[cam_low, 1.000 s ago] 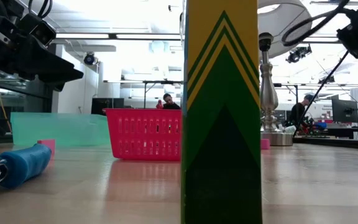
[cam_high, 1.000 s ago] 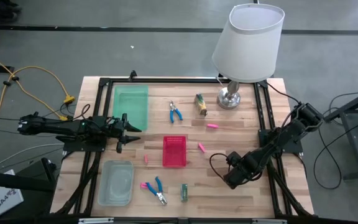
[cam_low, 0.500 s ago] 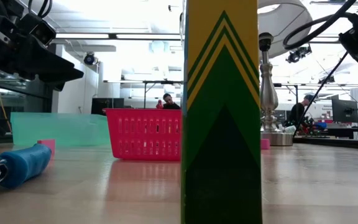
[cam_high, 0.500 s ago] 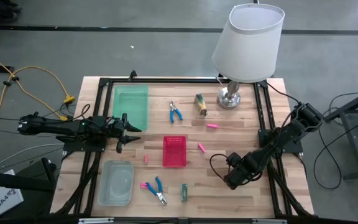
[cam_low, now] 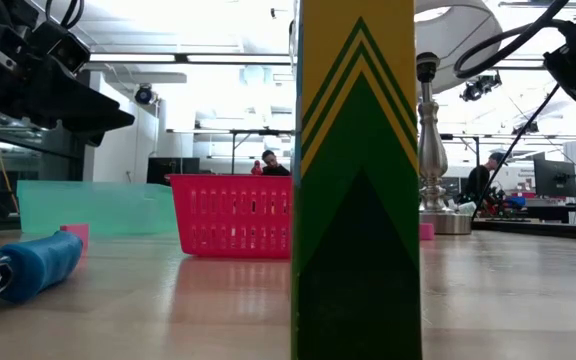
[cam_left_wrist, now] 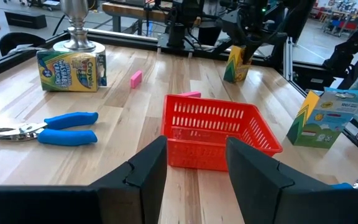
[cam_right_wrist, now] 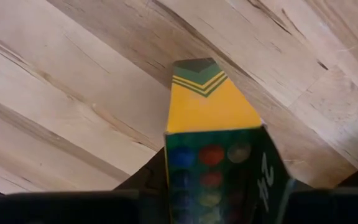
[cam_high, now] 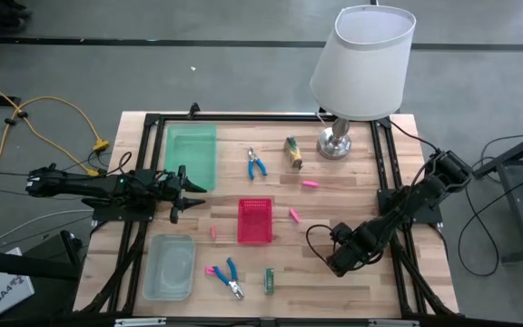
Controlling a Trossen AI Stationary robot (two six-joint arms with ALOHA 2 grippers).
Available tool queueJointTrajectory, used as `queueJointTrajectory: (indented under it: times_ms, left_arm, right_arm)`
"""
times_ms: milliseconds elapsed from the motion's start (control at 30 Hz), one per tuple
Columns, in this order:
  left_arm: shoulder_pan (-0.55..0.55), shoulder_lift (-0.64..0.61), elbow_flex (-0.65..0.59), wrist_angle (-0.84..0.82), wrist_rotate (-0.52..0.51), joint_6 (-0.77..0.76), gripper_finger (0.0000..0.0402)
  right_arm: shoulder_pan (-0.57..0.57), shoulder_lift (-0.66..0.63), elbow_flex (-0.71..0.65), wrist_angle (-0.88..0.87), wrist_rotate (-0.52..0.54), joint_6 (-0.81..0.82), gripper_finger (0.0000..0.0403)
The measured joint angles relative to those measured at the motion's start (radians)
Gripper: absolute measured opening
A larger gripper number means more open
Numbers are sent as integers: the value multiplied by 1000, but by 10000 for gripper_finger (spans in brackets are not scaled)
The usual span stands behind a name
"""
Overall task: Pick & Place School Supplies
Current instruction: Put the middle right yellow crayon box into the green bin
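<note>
My right gripper (cam_high: 339, 259) points down over the table's right near part, shut on a green-and-yellow box (cam_right_wrist: 219, 149); in the high view the gripper hides the box. My left gripper (cam_high: 187, 186) stands open and level at the left, facing the red basket (cam_left_wrist: 213, 127), with nothing between its fingers. Two more boxes show: one lies beside the lamp (cam_high: 292, 153), and one stands near the front edge (cam_high: 268, 280). Blue-handled pliers-like tools (cam_high: 257, 163) lie at the far middle, another blue pair (cam_high: 225, 275) lies near the front, and small pink blocks (cam_high: 294, 215) are scattered about. My right gripper has the box's upper part (cam_right_wrist: 176, 186) between its two fingers, which come from above and point down along the box's length. The box's pointed yellow-and-green end (cam_right_wrist: 197, 78) is toward the table. Whether that end rests on the wood, I cannot tell.
A lamp (cam_high: 339, 141) with a white shade stands at the far right. A green tray (cam_high: 192, 153) lies at the far left and a clear bin (cam_high: 169, 266) at the near left. Bare wood shows between the basket (cam_high: 254, 221) and my right gripper.
</note>
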Motion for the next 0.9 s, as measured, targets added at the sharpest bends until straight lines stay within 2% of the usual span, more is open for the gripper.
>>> queueJointTrajectory:
  times_ms: [200,400,900]
  left_arm:
    - [0,0,0,0,0,0,159]
    - [0,0,0,0,0,0,159]
    - [0,0,0,0,0,0,159]
  right_arm:
    - [0,0,0,-1,-5,-1,109]
    - [0,-3,0,-1,-7,-17,89]
    - [-29,-80,0,38,37,-115,89]
